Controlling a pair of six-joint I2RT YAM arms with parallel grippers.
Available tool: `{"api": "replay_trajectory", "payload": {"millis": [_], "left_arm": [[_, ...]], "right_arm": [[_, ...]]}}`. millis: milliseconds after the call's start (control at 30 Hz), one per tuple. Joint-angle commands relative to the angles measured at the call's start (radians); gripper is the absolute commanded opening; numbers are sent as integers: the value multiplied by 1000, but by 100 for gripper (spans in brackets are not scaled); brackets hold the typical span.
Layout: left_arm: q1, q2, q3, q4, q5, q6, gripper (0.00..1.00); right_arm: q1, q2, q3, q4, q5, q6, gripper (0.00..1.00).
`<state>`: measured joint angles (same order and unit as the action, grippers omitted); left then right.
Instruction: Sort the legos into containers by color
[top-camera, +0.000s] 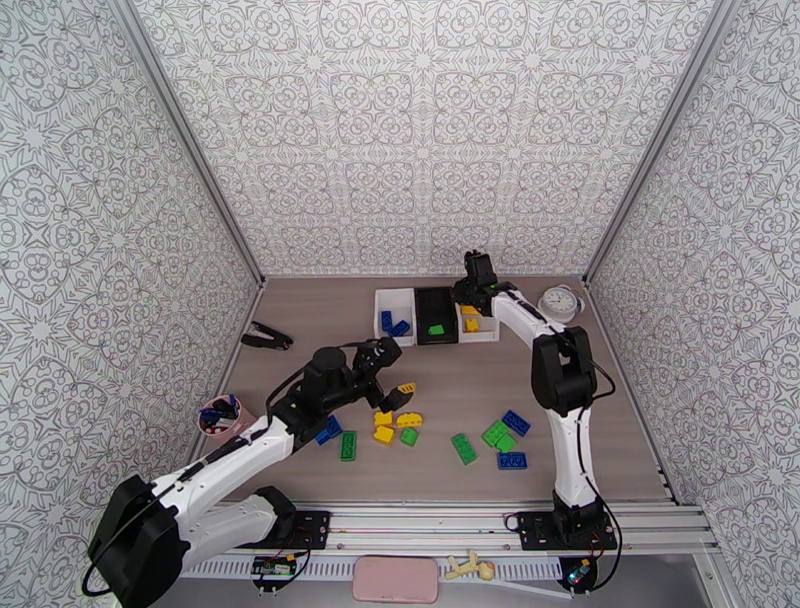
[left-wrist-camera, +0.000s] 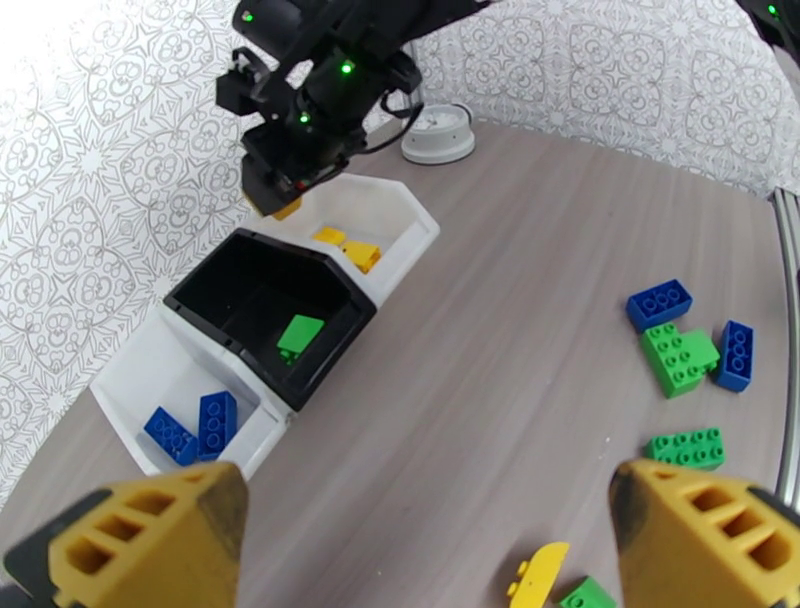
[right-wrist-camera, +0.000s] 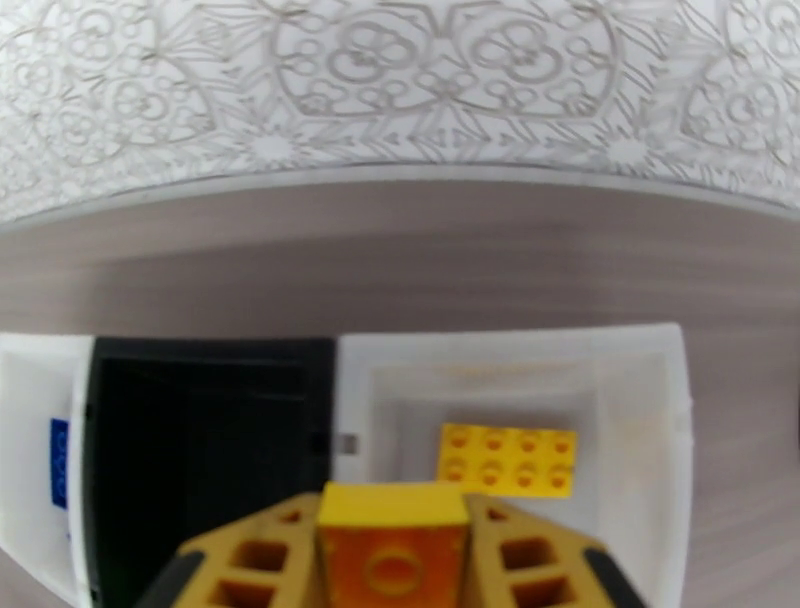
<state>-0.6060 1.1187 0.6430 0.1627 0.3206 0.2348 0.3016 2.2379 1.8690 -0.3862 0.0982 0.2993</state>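
Three containers stand in a row at the back: a white bin (top-camera: 395, 300) with blue legos (left-wrist-camera: 200, 425), a black bin (top-camera: 437, 300) with one green lego (left-wrist-camera: 300, 335), and a white bin (top-camera: 490, 335) with yellow legos (right-wrist-camera: 508, 458). My right gripper (top-camera: 470, 298) hovers over that last bin (right-wrist-camera: 640, 400), shut on a yellow lego (right-wrist-camera: 395, 540). My left gripper (top-camera: 395, 385) hangs open over the table's middle, its fingers (left-wrist-camera: 150, 545) wide apart above loose yellow legos (top-camera: 384, 435). Green legos (top-camera: 463, 447) and blue legos (top-camera: 512, 460) lie scattered nearby.
A round white clock (top-camera: 560, 300) sits right of the bins. A pink cup (top-camera: 218, 415) stands at the left edge, with a black tool (top-camera: 268, 338) behind it. Patterned walls close in three sides.
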Motion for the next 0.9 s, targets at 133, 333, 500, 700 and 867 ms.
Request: {"api": "replay_trajectory", "payload": {"millis": [133, 333, 500, 700, 867], "left_arm": [[-6, 18, -13, 29, 24, -6, 100], [-37, 15, 7, -24, -164, -157, 100], [-139, -1, 26, -140, -432, -259, 100], [-174, -28, 63, -323, -631, -701, 100], [-170, 17, 166, -598, -607, -897, 100]], "right_arm": [[-20, -25, -43, -2, 31, -1, 38], [-19, -105, -125, 38, -15, -79, 71], [-19, -244, -313, 157, -71, -177, 84], [-20, -423, -542, 315, -230, -305, 97], [-19, -549, -666, 367, -369, -387, 100]]}}
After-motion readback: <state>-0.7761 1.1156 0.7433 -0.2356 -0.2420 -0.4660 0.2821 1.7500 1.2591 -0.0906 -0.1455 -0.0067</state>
